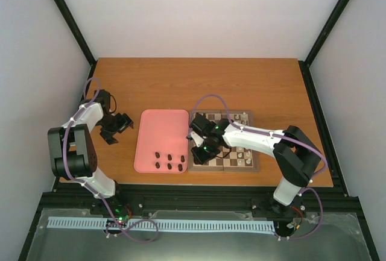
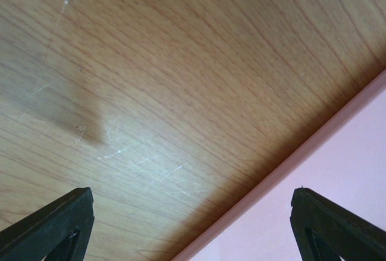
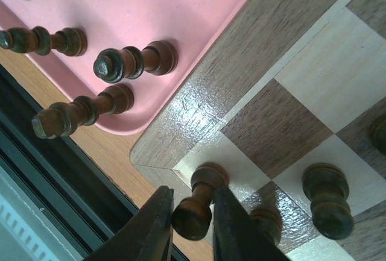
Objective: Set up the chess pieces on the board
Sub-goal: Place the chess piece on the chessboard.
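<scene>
- Found right hand (image 3: 190, 196) at the board's (image 3: 241, 62) lower-left corner in top view, nearly closed, fingers hard by either side of a dark piece (image 3: 193, 219) standing on the corner square. Cannot tell whether gripped or just clear.
- Counted six more pieces (image 1: 169, 161) on the tray (image 1: 151, 128), left of board.
- Saw left hand (image 2: 192, 194) wide open, empty, over worktop (image 2: 151, 62).
- Judged risk: uneven opening or slanted lift may drag the head and topple the piece off the board edge, or clip the neighbour (image 3: 329, 204).
</scene>
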`<state>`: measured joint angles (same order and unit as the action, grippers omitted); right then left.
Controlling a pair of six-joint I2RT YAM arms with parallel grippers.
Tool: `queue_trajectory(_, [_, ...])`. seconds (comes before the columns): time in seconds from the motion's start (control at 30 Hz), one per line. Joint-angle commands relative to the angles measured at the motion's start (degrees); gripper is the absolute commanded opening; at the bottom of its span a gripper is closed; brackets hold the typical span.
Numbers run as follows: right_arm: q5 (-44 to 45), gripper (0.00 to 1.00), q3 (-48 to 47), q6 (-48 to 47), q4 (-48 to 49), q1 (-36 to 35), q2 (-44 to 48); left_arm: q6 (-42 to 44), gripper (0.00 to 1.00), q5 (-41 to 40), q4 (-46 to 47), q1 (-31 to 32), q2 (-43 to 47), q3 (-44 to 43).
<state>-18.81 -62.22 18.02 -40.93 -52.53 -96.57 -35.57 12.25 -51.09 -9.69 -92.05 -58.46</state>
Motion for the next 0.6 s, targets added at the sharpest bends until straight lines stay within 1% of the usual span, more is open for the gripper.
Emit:
queue_trajectory(0.0, [1.0,0.21,-1.0,0.2,-0.5,-0.3,-0.4,0.5,1.00,0.3,0.0,-0.3,0.5,-0.8])
queue_trajectory(0.3, [-0.9,0.26,-2.8,-1.9,-2.0,-0.3,0.5,0.6,1.00,0.3,0.0,-0.3,0.5,-0.9])
queue_trajectory(0.57, [-2.6,0.27,-7.4,-4.3,-6.2,-0.4,1.5,0.5,1.00,0.4,0.0,-0.3,0.4,-0.9])
